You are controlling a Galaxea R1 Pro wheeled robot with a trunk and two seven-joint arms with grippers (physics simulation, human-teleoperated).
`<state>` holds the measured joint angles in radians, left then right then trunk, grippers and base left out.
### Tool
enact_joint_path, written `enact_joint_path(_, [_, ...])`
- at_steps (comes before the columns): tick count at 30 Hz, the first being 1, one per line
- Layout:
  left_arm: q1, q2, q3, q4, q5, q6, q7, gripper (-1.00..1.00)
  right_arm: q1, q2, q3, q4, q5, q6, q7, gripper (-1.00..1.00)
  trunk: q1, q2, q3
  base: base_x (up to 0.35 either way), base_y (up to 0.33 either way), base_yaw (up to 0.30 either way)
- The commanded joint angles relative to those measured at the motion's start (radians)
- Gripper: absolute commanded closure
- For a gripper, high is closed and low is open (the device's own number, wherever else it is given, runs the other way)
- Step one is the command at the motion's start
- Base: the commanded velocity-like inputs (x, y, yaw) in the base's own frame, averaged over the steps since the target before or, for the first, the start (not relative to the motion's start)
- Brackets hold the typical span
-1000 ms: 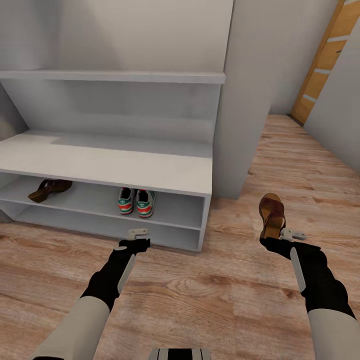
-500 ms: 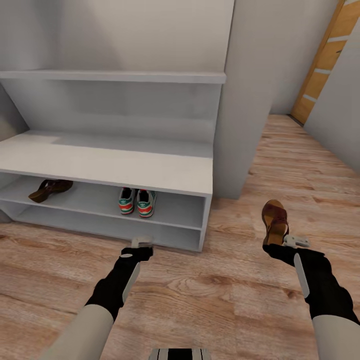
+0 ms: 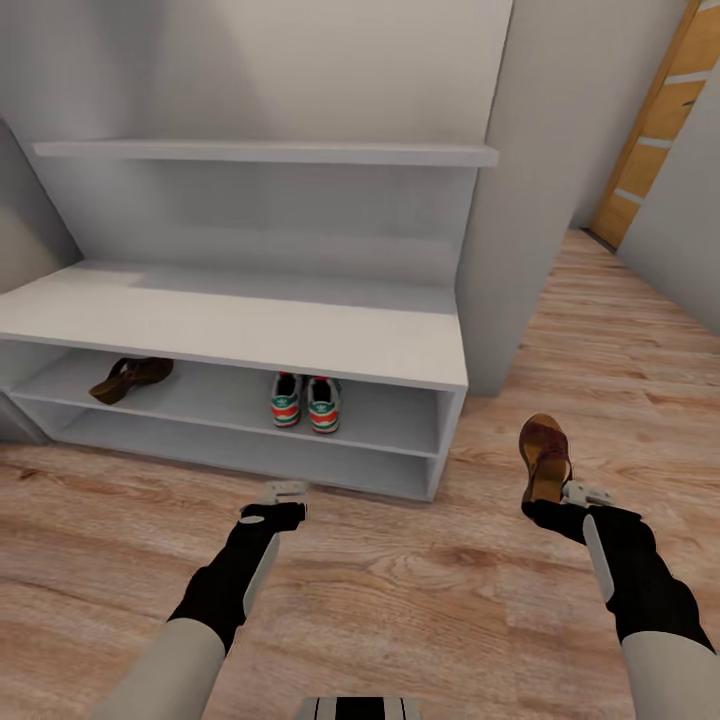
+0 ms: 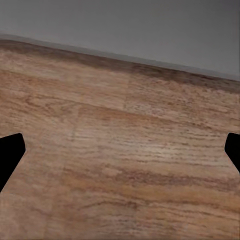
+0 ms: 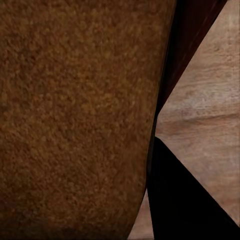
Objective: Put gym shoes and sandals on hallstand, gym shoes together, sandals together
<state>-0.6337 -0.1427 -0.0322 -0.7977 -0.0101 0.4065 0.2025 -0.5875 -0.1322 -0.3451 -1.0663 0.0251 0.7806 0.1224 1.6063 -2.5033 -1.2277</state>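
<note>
View has swung left: rack (image 3: 300, 335) now sits nearer centre, camera move, not the rack. Our right gripper (image 3: 560, 498) clamps the second sandal (image 3: 545, 455) at 4 o'clock, apparently off the floor (image 3: 400, 590). Left gripper (image 3: 283, 492) spread, empty. Sneakers (image 3: 305, 402) and first sandal (image 3: 130, 377) shelved.

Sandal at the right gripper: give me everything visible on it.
The sandal is dark reddish-brown and leather-looking, with a wide strap upper over a tan footbed. It points away from the robot, heel end at the right gripper, which appears shut on it. It sits to the right of the hallstand, over the floor; it is lifted, not resting there. In the right wrist view its grainy brown surface sits close to the lens beside one dark finger.
</note>
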Motion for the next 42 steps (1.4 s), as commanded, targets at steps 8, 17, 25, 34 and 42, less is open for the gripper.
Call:
enact_joint_path(8, [0.000, 0.001, 0.002, 0.000, 0.008, 0.000, -0.001, -1.00, 0.000, 0.033, -0.003, 0.038, -0.005, -0.116, -0.002, 1.00, 0.000, 0.000, 0.000, -0.104, 0.311, 0.000])
enact_joint_path(17, [0.002, 0.006, 0.002, 0.001, 0.012, 0.000, -0.002, -1.00, 0.000, 0.058, -0.004, 0.118, -0.006, -0.285, -0.004, 1.00, 0.000, 0.000, 0.000, -0.169, 0.289, 0.000])
enact_joint_path(25, [0.003, 0.011, 0.002, 0.002, 0.012, 0.000, -0.002, -1.00, 0.000, 0.061, -0.005, 0.133, -0.007, -0.291, -0.004, 1.00, 0.000, 0.000, 0.000, -0.194, 0.266, 0.000])
enact_joint_path(34, [0.003, 0.011, 0.002, 0.002, 0.012, 0.000, -0.002, -1.00, 0.000, 0.062, -0.005, 0.145, -0.007, -0.292, -0.004, 1.00, 0.000, 0.000, 0.000, -0.026, 0.304, 0.000])
enact_joint_path(42, [0.003, 0.011, 0.002, 0.002, 0.013, 0.000, -0.002, -1.00, 0.000, 0.062, -0.003, 0.194, -0.005, -0.293, -0.004, 1.00, 0.000, 0.000, 0.000, 0.171, 0.298, 0.000])
